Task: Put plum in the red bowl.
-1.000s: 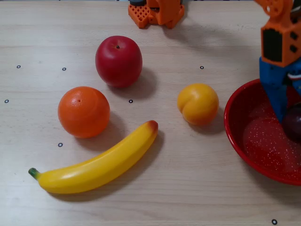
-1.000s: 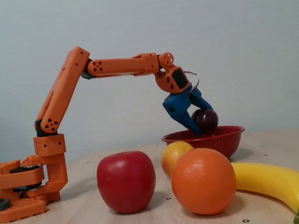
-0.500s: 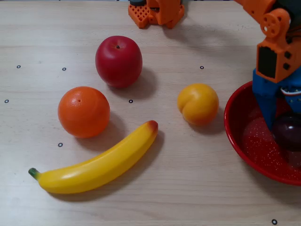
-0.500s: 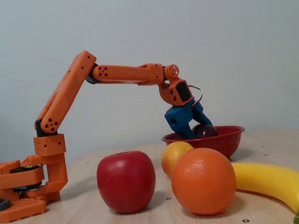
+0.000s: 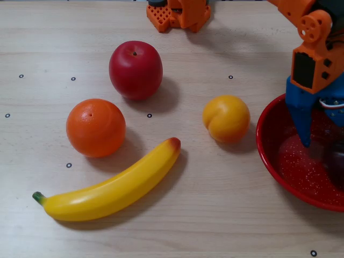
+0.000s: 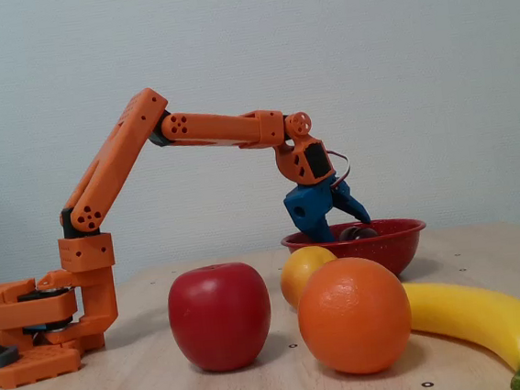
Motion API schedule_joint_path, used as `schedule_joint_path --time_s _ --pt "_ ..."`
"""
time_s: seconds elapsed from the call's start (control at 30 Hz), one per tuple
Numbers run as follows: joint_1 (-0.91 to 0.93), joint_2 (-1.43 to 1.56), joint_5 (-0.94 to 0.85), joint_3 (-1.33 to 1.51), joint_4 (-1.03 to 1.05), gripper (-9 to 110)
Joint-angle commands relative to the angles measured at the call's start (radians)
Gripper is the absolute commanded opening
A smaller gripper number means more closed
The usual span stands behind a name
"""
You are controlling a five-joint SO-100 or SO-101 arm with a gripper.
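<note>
The red bowl (image 5: 264,141) sits at the right edge of the overhead view, partly cut off. In the fixed view the red bowl (image 6: 396,246) stands behind the fruits. The dark plum (image 5: 337,166) rests inside it near the frame's right edge, and only the top of the plum (image 6: 361,232) shows above the rim in the fixed view. My gripper (image 5: 322,141) hangs over the bowl with its blue fingers spread. In the fixed view the gripper (image 6: 344,227) is open, its fingers on either side of the plum, and it holds nothing.
A yellow-orange peach (image 5: 226,118) lies just left of the bowl. A red apple (image 5: 135,70), an orange (image 5: 95,127) and a banana (image 5: 115,185) lie further left. The arm's orange base (image 5: 178,14) is at the top edge.
The gripper lowered the plum into the bowl, then opened its fingers. The plum now rests in the bowl, free of the gripper.
</note>
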Motion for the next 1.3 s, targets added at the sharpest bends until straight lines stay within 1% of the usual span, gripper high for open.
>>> schedule_joint_path --time_s 0.0,0.23,0.5,0.77,0.87,1.03,1.27 --pt "0.061 0.080 -0.005 -0.107 -0.005 43" --pt "0.075 0.150 -0.003 -0.097 -0.015 39" --pt "0.106 0.267 -0.012 -0.060 -0.012 38" --pt "0.124 0.380 -0.011 -0.051 0.057 34" --pt "0.126 0.437 -0.014 -0.018 0.064 28" --pt "0.126 0.525 -0.015 0.046 0.074 23" --pt "0.126 0.627 -0.018 0.124 0.103 9"
